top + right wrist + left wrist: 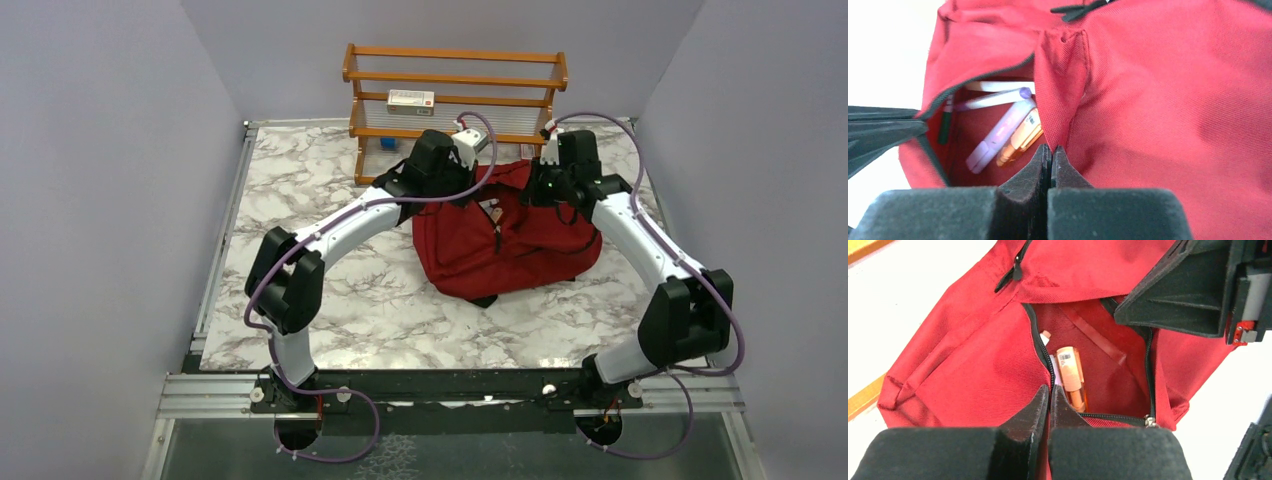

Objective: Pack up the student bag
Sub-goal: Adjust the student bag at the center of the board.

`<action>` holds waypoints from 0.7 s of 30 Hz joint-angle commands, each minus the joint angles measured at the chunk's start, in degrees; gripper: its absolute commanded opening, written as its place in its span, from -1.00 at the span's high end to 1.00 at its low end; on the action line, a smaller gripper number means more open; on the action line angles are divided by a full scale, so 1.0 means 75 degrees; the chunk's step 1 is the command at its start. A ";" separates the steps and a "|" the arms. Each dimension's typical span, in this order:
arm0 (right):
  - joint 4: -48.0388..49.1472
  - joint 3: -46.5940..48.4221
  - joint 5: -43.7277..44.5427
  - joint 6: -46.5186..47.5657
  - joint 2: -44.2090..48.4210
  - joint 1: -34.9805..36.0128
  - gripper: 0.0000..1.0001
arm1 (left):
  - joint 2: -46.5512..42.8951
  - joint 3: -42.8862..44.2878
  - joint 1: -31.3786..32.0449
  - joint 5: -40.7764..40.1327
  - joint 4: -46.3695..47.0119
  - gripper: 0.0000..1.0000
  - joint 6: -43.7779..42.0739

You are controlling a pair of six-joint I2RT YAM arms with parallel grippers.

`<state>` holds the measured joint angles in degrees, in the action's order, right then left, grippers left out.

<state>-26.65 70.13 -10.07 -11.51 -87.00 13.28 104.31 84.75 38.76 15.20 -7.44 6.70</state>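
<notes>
The student bag [505, 250], a dark red backpack, lies on the marble table with its front pocket unzipped. My left gripper [480, 195] is shut on the pocket's zipper edge [1050, 390]. My right gripper [552, 195] is shut on a pinched fold of red fabric [1050, 150] at the opposite side of the opening. The two hold the pocket open between them. Inside lie an orange highlighter [1070, 375], which also shows in the right wrist view [1020, 140], a lilac highlighter [998, 135], a white pen with a purple cap [993, 100] and a green pen [945, 125].
A wooden shelf [455, 80] stands at the back, just behind the bag, with a white box [411, 101] on it and a small blue item [388, 143] lower down. Grey walls close in left, right and back.
</notes>
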 commanded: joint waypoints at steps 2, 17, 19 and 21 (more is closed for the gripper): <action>0.0266 0.0811 -0.0397 0.0163 0.1062 0.0012 0.99 | 0.0060 0.0960 0.0023 0.0053 -0.0261 1.00 0.0358; -0.0660 0.4374 -0.2633 -0.0189 0.0413 0.0028 0.99 | 0.0032 0.3969 0.0004 -0.0696 -0.1745 1.00 0.0374; -0.0652 0.4722 -0.3019 -0.0341 0.0292 0.0050 0.99 | -0.0092 0.4179 -0.0045 -0.0872 -0.1950 1.00 0.0309; -0.0653 0.4916 -0.3241 -0.0470 0.0250 0.0105 0.99 | -0.0267 0.4264 -0.0132 -0.1033 -0.2153 1.00 0.0275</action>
<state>-36.21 101.32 -24.08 -12.05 -85.34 13.28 106.19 112.66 38.89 11.88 -22.28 9.76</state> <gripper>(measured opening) 0.014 0.008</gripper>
